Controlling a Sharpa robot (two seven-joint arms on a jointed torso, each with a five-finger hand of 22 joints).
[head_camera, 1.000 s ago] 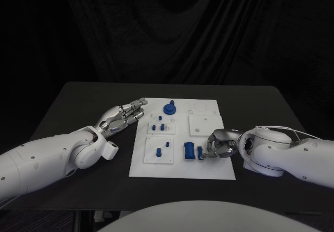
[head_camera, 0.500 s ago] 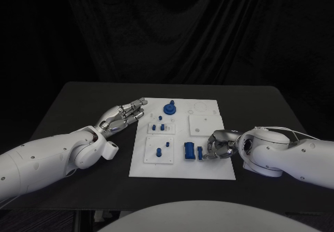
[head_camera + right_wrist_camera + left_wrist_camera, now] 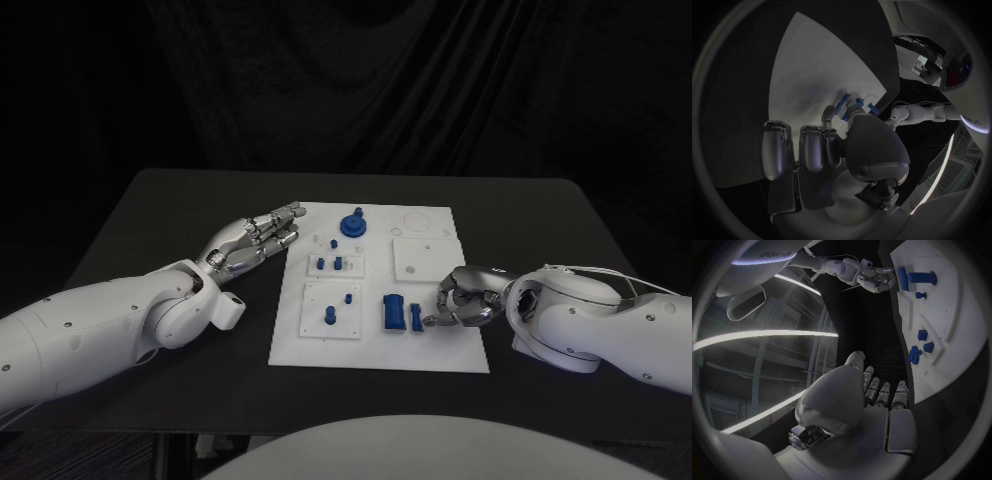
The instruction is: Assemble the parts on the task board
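Head view: right hand at blue part, grip unclear; left hand open.
We'd pinch its sides; looks light, stiff, slippery.

Right hand crowds board (near edge).

One white task board lies on one black table. Three small raised white plates sit on the board: one near the left hand side, one below it, one to the right. Blue parts number about eight, though the smallest are hard to separate. Two hands show.
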